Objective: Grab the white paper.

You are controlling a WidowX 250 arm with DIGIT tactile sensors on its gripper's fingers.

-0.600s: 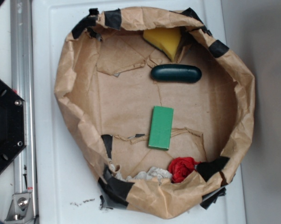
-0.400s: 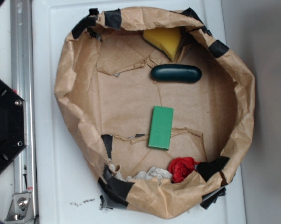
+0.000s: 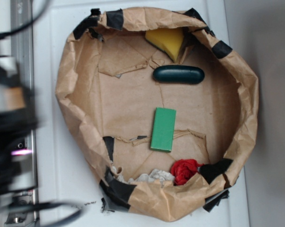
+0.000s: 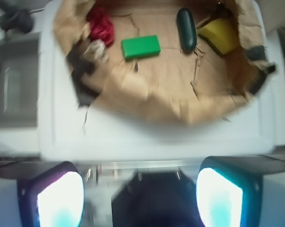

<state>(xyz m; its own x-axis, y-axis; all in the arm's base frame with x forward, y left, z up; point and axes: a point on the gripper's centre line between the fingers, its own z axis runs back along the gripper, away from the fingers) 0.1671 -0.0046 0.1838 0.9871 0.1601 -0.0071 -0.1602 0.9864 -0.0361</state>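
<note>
One white paper [image 3: 149, 176] sits inside brown lining [image 3: 128, 101].

white paper [image 3: 149, 177] tucked under brown paper rim [image 3: 151, 198], red wad [image 3: 184, 170] alongside, bare floor above

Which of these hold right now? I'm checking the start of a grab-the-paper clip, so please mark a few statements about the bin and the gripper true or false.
1. The white paper lies beside the red wad at the bin's edge. True.
2. The gripper is shut on the white paper. False: its fingers stand wide apart, outside the bin, holding nothing.
3. The green block lies flat on the brown lining. True.
4. The dark oval rests on top of the green block. False: they lie apart, the oval near the yellow piece.
5. The yellow piece lies next to the red wad. False: they are at opposite ends of the bin.
</note>
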